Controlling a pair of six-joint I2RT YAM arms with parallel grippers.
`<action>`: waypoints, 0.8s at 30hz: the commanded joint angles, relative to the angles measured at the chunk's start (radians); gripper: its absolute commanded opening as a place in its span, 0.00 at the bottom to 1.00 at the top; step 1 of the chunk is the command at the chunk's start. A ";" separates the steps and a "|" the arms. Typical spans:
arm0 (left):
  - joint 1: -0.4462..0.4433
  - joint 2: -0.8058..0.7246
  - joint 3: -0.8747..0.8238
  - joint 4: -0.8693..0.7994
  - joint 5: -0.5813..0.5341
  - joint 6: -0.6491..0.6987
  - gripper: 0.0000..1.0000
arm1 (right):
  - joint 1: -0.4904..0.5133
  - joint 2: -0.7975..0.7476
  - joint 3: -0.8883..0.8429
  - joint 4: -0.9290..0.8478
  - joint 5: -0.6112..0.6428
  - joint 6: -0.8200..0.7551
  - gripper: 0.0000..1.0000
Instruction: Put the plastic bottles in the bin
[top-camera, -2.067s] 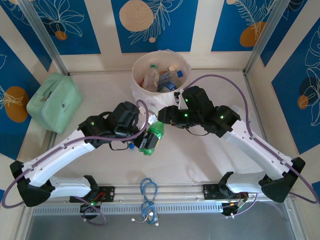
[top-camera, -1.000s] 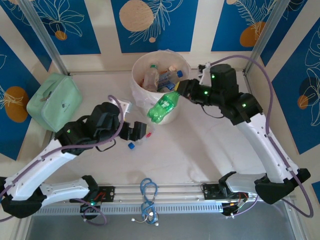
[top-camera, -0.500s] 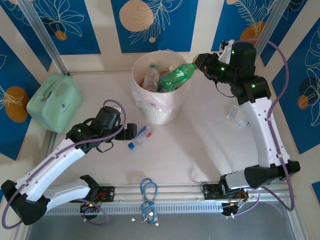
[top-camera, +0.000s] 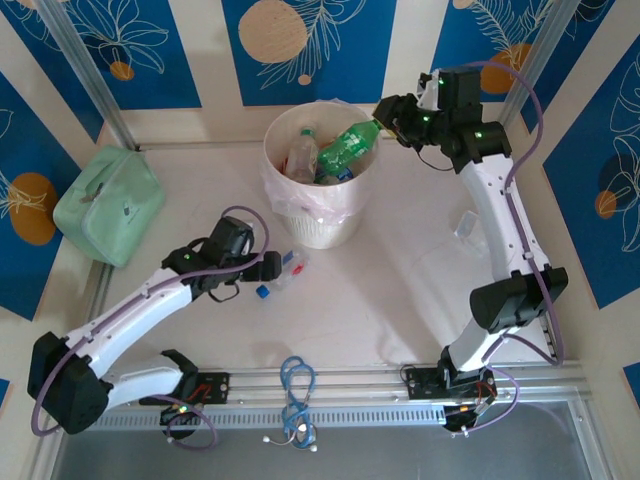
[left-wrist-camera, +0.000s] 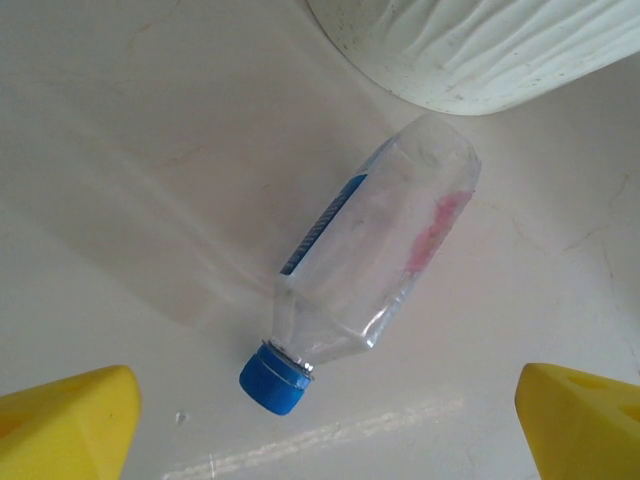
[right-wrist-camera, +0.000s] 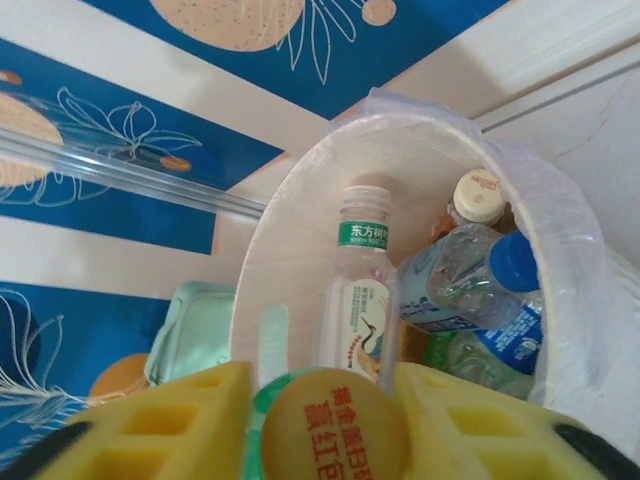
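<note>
Right gripper (top-camera: 383, 120) clamps the green bottle (top-camera: 350, 147) by its cap, tilted over the bin (top-camera: 330, 225) near the bench's far edge: drop step, opening needed. Left gripper (top-camera: 270, 268), jaws wide, hovers above the clear bottle (left-wrist-camera: 375, 255) beside the bin.

The light was bright and even. The clear bottle (left-wrist-camera: 370, 260) threw only a soft shadow on the white table (left-wrist-camera: 150, 150). A pale streak of glare lay below it.
</note>
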 joint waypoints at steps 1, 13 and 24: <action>0.022 0.031 -0.022 0.044 0.031 -0.017 0.97 | 0.024 0.037 0.069 -0.066 -0.020 -0.067 0.58; 0.051 0.050 -0.103 0.164 0.059 -0.040 1.00 | 0.076 0.018 0.076 -0.080 0.032 -0.091 0.63; 0.052 0.158 -0.144 0.251 0.115 -0.028 1.00 | 0.178 -0.225 -0.146 -0.098 0.140 -0.104 0.59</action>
